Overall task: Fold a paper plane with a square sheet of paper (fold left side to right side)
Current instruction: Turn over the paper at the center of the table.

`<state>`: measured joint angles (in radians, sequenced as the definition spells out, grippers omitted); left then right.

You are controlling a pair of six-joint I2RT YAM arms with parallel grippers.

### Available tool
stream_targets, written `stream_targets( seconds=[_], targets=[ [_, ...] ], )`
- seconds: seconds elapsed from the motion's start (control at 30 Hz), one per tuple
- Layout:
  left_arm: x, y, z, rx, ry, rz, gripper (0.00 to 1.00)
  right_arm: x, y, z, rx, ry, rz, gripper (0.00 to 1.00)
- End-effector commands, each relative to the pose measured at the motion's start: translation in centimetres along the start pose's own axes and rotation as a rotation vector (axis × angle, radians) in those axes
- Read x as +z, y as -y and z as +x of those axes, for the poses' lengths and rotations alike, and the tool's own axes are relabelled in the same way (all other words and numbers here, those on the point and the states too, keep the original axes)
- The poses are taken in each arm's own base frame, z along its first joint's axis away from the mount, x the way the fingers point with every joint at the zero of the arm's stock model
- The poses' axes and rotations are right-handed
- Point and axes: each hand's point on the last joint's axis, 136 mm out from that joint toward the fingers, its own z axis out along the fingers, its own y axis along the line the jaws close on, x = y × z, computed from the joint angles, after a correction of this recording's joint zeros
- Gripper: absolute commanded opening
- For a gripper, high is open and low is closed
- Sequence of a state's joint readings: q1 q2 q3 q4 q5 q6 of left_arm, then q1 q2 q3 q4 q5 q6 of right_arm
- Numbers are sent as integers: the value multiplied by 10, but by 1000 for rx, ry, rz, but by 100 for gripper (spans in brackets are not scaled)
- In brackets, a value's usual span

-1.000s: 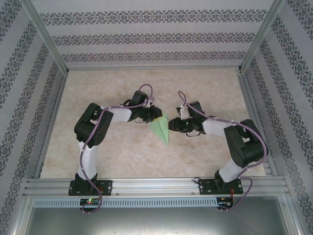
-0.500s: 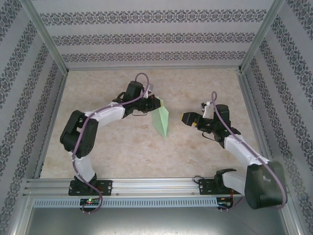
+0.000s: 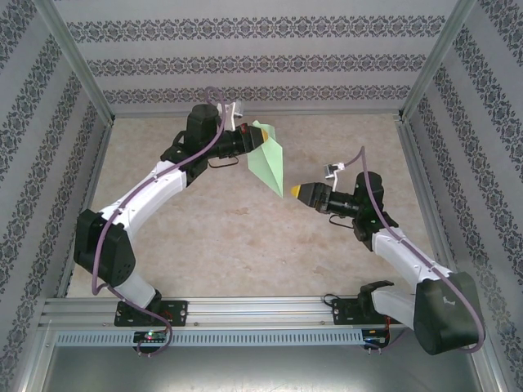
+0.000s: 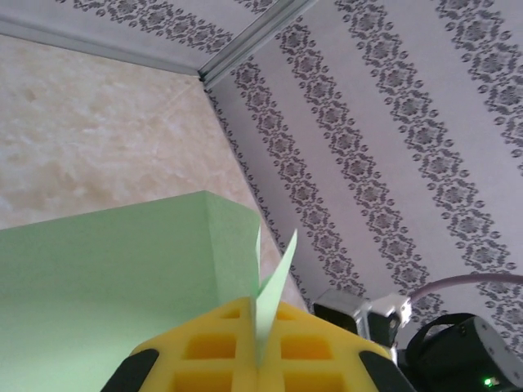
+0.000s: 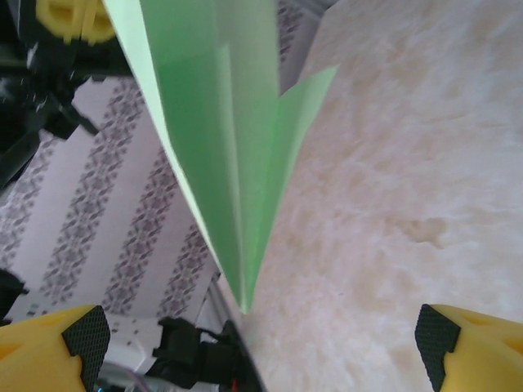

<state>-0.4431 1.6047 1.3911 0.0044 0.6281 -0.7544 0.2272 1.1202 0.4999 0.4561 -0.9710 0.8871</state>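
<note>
One paper plane of thin, matte, pale green paper is folded into a narrow pointed dart with a centre crease; it is held in the air above the far middle of the mottled beige table. Of the two grippers, the left gripper pinches its yellow waffle-moulded pads tight on the plane's wide end; the right gripper sits near the tip, its jaws spread wide and holding nothing.

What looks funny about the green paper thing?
The pale green folded paper plane isn't on the beige mottled table: the left end effector pinches it up in the air, and one flap sticks out loosely. The open right end effector sits by its pointed tip.
</note>
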Motion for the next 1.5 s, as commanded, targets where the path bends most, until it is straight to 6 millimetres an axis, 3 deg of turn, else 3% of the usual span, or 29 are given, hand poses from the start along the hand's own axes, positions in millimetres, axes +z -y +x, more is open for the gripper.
stream_targets(
  seconds=[0.0,0.23,0.4,0.73,1.1,1.2,1.37,1.47],
  targets=[
    [-11,28,-16,-6,38,88,2,12,-23,0,-36,-26,-93,98],
    [-17,46,-17,-36,39,173,2,37,-49,-7,-44,-51,-213,97],
    [-19,48,-14,-56,34,191,2,45,-62,-16,-33,-58,-272,84],
    [-15,35,-1,-107,16,184,2,41,-70,-25,-65,-35,-274,58],
    [-13,30,7,-119,-12,183,4,35,-62,-21,-95,-38,-194,32],
    [-13,27,10,-111,-20,171,11,34,-56,-17,-101,-48,-152,25],
    [-21,17,16,-57,-22,88,40,32,-48,-6,-147,-88,-57,17],
    [-36,5,19,-6,-5,-22,54,29,-39,0,-190,-106,32,13]
  ],
)
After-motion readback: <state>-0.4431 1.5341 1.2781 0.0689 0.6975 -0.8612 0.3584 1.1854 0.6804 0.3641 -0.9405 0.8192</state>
